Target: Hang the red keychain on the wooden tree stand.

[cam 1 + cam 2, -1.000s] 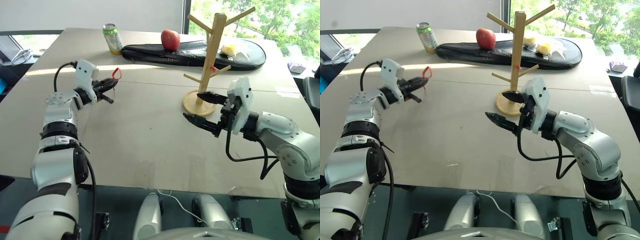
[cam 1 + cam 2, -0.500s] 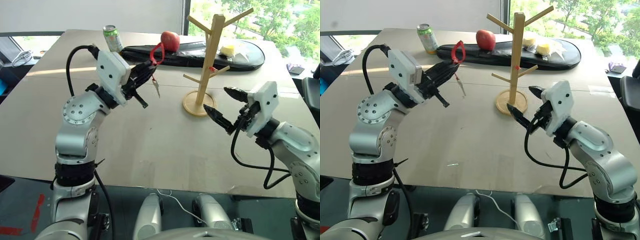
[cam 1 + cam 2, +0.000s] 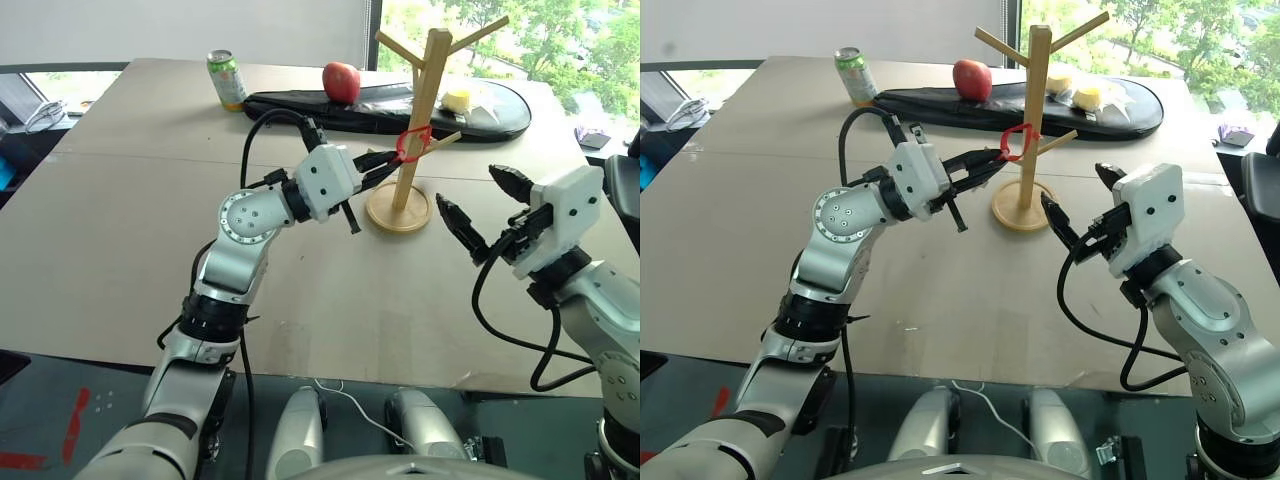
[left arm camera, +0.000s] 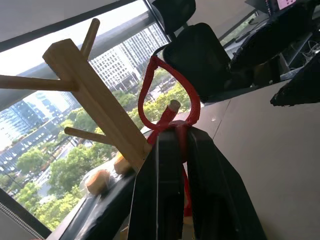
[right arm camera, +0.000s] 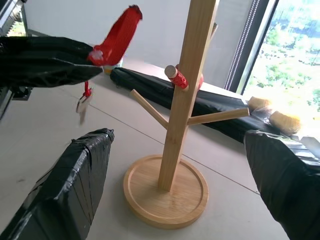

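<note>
Bright daylight enters through far windows; outdoors is overexposed; near fingers (image 5: pixel 80 185) are blurred.

wooden tree stand (image 3: pixel 427 110): pale smooth wood | red keychain (image 3: pixel 413 143): matt woven fabric

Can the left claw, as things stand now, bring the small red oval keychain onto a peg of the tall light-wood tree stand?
Probably yes. The left claw, shut on the red oval keychain, holds its loop right beside the light-wood tree stand, with nothing between them. The open right claw stands apart, to the side.
</note>
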